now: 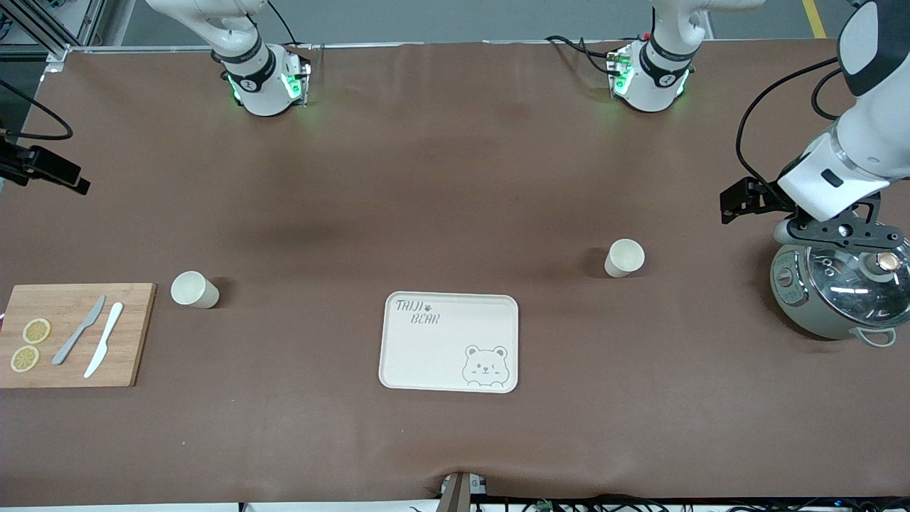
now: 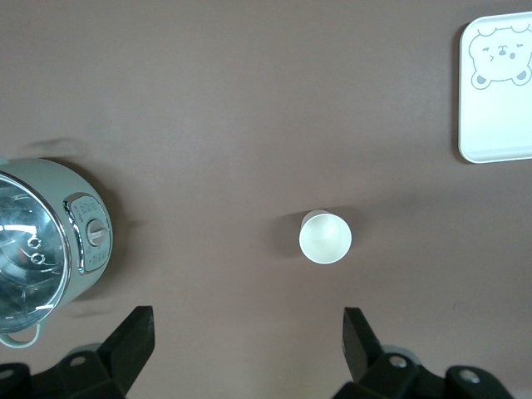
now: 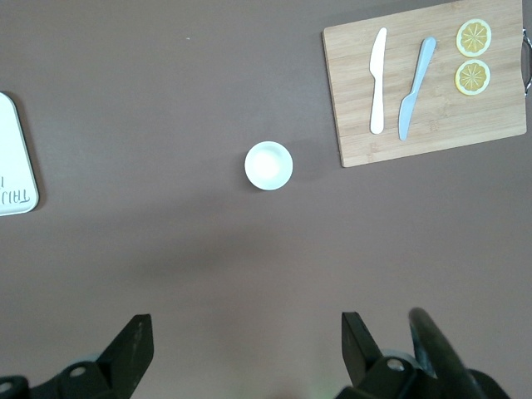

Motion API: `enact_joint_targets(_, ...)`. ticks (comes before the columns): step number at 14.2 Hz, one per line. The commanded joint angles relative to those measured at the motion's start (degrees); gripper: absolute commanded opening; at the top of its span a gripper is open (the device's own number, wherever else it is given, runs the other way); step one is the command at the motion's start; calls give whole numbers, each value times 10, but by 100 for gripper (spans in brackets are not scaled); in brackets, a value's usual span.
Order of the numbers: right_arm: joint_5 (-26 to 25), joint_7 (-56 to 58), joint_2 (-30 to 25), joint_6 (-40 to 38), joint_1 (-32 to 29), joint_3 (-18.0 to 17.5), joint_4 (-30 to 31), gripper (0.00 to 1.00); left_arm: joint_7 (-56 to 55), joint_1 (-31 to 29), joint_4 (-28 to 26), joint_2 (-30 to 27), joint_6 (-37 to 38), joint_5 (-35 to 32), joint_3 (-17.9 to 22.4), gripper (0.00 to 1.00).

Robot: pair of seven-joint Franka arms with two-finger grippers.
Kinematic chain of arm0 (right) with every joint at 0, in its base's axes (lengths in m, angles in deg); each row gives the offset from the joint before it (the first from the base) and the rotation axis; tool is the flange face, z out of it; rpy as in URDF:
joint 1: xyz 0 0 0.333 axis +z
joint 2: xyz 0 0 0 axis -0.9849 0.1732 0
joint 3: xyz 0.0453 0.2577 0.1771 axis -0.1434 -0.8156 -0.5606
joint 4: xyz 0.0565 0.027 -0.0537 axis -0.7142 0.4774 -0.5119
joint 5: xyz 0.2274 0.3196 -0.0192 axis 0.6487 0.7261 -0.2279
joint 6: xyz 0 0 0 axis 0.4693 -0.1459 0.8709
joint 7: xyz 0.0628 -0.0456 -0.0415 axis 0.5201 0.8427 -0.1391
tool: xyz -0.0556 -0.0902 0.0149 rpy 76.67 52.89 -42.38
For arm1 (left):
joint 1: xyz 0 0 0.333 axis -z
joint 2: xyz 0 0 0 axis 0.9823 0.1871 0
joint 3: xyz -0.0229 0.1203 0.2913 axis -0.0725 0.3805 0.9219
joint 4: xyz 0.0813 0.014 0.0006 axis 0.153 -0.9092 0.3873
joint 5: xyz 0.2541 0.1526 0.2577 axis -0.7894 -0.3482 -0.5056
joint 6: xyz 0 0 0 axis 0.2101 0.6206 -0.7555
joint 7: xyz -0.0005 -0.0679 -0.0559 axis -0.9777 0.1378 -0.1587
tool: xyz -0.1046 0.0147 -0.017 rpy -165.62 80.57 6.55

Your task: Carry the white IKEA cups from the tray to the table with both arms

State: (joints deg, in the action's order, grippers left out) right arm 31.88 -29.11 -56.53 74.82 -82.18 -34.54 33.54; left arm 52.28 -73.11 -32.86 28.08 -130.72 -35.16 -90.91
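Both cups off the tray point(image 1: 449, 341) and upright on the surface point(image 1: 455, 178), one point(image 1: 625, 257) toward my left arm's end, the other point(image 1: 193, 289) by the cutting board point(image 1: 75, 334), light, stiff, prob slick, best pinched across the rim; left hand point(image 2: 245, 345) and right hand point(image 3: 245, 345) released, holding nothing.

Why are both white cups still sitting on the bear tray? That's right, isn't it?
Not quite. The tray has nothing on it. Both white cups stand on the table: one beside the cutting board, the other toward the left arm's end. The front view shows it.
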Motion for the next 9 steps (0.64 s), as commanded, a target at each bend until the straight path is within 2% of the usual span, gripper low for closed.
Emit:
enact_joint_targets(1,-5,6,-22,6,-5,-7,19,100,-1,-2,9,2,12,-2,-2,100)
enact_joint_targets(9,-6,55,-25,13,-6,-6,25,100,-4,-1,8,1,12,-2,-2,100)
